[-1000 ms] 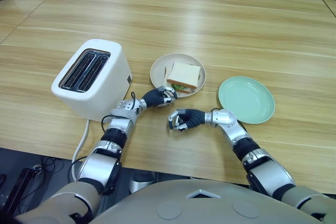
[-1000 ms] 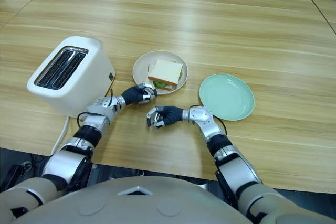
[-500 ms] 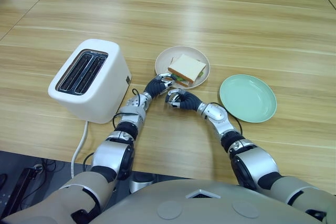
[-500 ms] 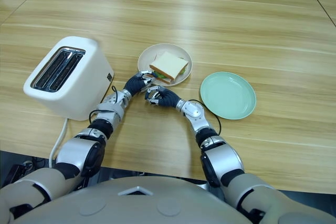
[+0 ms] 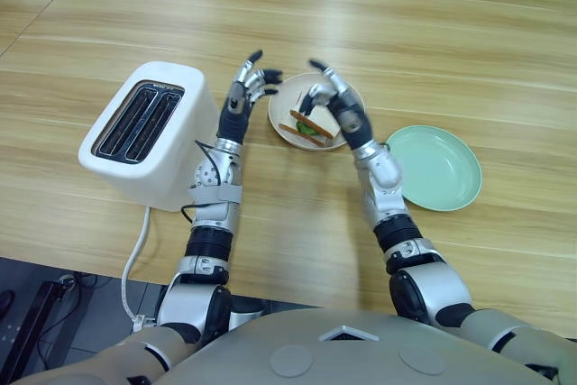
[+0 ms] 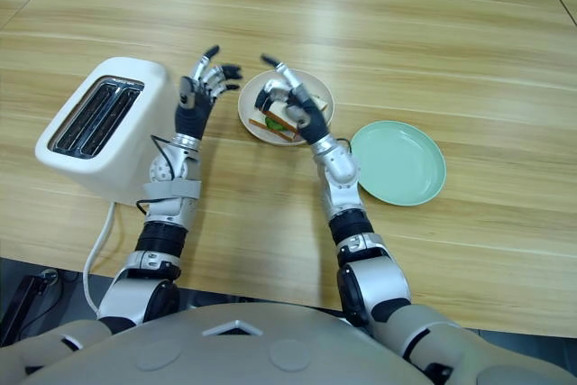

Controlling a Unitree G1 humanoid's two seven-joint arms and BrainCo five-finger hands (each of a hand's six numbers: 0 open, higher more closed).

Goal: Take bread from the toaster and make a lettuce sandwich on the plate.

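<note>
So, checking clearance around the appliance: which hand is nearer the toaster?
Left. The left hand hovers just right of the toaster; the right hand is farther off, above the sandwich plate.

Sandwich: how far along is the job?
Done: the toaster slots look empty, and the lettuce sandwich sits assembled on the beige plate. In hand: nothing in the open left robot hand; the right robot hand is above the sandwich. Left: probably only pulling both back.

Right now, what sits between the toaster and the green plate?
Between the toaster and the green plate sits a beige plate holding the sandwich, as both eye views show. The left hand hovers by its toaster side, the right hand over the sandwich.
</note>
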